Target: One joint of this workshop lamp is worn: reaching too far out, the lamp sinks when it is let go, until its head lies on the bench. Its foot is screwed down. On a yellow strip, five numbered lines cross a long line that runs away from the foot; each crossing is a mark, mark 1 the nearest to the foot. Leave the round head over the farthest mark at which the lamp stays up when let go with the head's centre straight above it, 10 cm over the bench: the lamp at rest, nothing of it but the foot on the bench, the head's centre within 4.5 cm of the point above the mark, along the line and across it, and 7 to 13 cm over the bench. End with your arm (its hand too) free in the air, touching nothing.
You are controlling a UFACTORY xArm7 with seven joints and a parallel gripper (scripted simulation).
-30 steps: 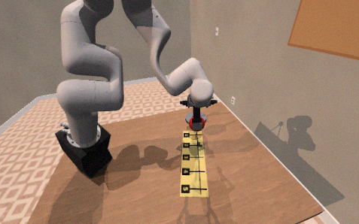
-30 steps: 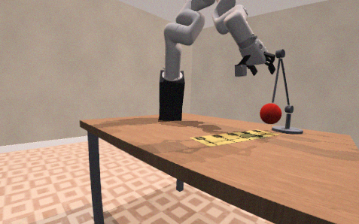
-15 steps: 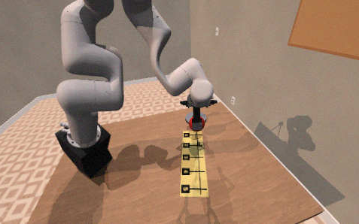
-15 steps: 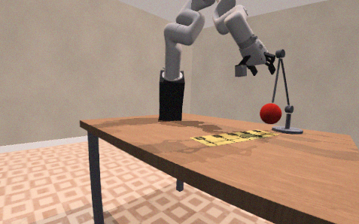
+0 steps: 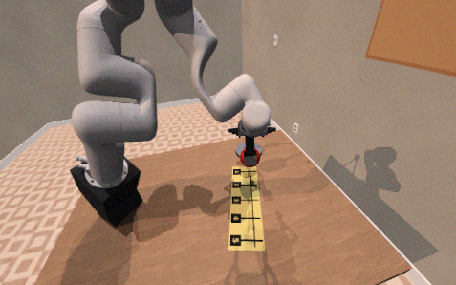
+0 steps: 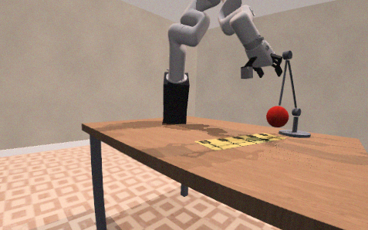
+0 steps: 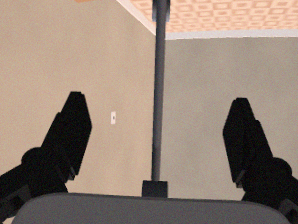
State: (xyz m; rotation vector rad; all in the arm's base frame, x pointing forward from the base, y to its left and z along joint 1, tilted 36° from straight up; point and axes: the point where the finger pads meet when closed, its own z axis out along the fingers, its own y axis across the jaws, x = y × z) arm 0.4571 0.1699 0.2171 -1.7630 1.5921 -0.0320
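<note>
Black two-fingered gripper [image 6: 266,66], fingers wide and holding nothing, hovers high beside the grey lamp's top joint [image 6: 287,55]; round red lamp head [image 6: 277,116] hangs well below (clear of the wooden bench [image 6: 288,174]).

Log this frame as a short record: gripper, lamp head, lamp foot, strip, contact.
gripper: open, empty, high beside the lamp's top joint
lamp head: red ball, hanging off the bench, near the strip's foot end
lamp foot: grey disc on the bench
strip: yellow, five numbered lines, flat on the bench
contact: fingers straddle a lamp rod without touching
</note>
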